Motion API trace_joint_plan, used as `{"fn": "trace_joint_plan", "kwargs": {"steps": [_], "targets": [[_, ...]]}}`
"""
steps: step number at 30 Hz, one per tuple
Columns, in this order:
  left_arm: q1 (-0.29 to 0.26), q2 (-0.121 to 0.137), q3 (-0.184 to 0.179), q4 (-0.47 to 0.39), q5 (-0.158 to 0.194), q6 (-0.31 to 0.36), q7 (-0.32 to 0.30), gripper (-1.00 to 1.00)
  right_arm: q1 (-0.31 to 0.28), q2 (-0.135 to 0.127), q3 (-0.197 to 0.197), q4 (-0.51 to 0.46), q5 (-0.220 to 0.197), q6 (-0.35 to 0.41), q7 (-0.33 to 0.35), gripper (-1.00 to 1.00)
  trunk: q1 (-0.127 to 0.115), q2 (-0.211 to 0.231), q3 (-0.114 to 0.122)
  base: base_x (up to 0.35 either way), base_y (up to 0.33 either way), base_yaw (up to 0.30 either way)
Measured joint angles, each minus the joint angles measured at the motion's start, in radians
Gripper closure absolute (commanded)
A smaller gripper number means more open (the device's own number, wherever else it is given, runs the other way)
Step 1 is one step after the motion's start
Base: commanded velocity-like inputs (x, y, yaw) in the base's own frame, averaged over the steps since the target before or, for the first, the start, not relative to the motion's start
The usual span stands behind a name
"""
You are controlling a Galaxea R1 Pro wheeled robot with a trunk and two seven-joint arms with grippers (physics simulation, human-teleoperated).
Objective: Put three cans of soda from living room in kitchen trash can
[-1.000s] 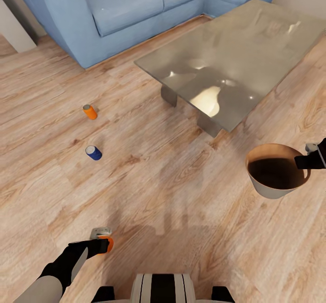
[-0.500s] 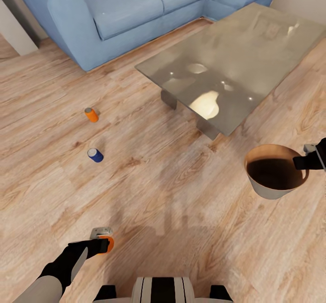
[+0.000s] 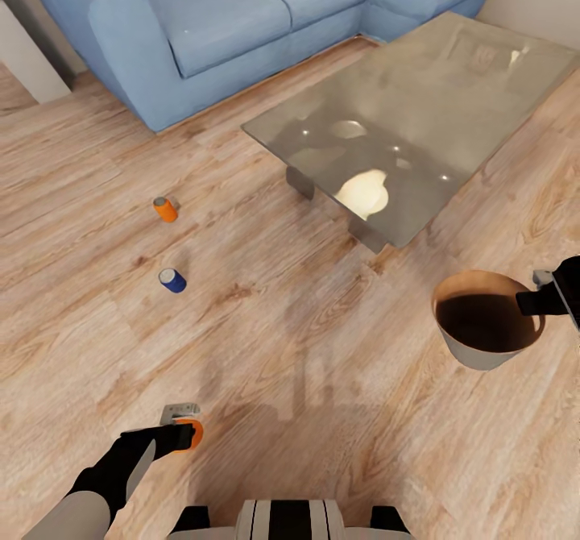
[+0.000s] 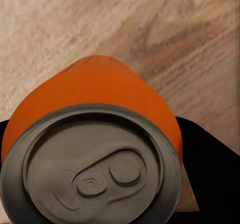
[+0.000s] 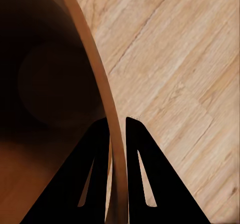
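Living room, wood floor (image 3: 338, 443). Left end effector (image 3: 187, 434) low at the robot's left, clenched on an orange can (image 3: 192, 434); the left wrist view has that can (image 4: 95, 134) lying between the fingers, grey top toward the camera, floor just behind it

Further out on the left, two cans lie loose on the floor: a blue can (image 3: 171, 280) nearer the robot, a second orange can (image 3: 165, 209) beyond it toward the sofa (image 3: 201, 32). The two are apart from each other and well apart from the held one

Centre: glass-topped coffee table (image 3: 403, 121), nothing of the task on that surface

Right: right end effector (image 3: 528, 302) grasping the trash can (image 3: 483, 322) by its rim, bucket held off the floor, opening up and tilted toward the camera. Right wrist view: two dark fingers (image 5: 95, 174) pinch the rim wall (image 5: 112, 149), one inside, one outside. Interior (image 5: 45, 83) dark; no can made out in it

Judged step: drop the held can into the bucket. To do it well, carry the left arm across above the rim, centre the can over the opening, then release; keep the bucket level and steady, since a rim pinch lets it swing. Two floor cans are not yet collected
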Motion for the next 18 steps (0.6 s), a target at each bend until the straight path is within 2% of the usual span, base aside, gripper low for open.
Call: {"fn": "trace_joint_plan", "kwargs": {"steps": [3,6,8,10,13,18], "targets": [[0.000,0.002,0.000,-0.001,0.003,0.000,-0.020,1.00,0.026,0.002,0.017,-0.002,0.003,0.000,0.004,1.00,-0.011,0.021,0.009,0.000,0.000,0.000],[0.000,0.003,0.002,-0.002,0.004,0.000,-0.072,1.00,0.048,0.001,0.027,-0.006,0.011,-0.001,0.052,1.00,-0.023,0.042,0.019,0.000,0.000,0.000],[0.000,0.003,0.002,-0.002,0.004,-0.001,-0.089,1.00,0.052,0.000,0.029,-0.006,-0.009,0.000,0.075,1.00,-0.031,0.056,0.025,0.000,0.000,0.000],[0.000,0.004,0.003,-0.002,0.004,0.000,-0.104,1.00,0.056,-0.001,0.041,-0.007,-0.006,0.000,0.099,1.00,-0.038,0.070,0.031,0.000,0.000,0.000],[0.000,0.005,0.003,-0.002,0.004,0.000,-0.114,1.00,0.058,-0.002,0.066,-0.008,0.015,-0.002,0.122,1.00,-0.050,0.091,0.041,0.000,0.000,0.000],[0.000,0.006,0.004,-0.002,0.005,0.000,-0.128,1.00,0.068,0.000,0.090,-0.012,0.001,0.000,0.162,1.00,-0.069,0.126,0.056,0.000,0.000,0.000]]}}
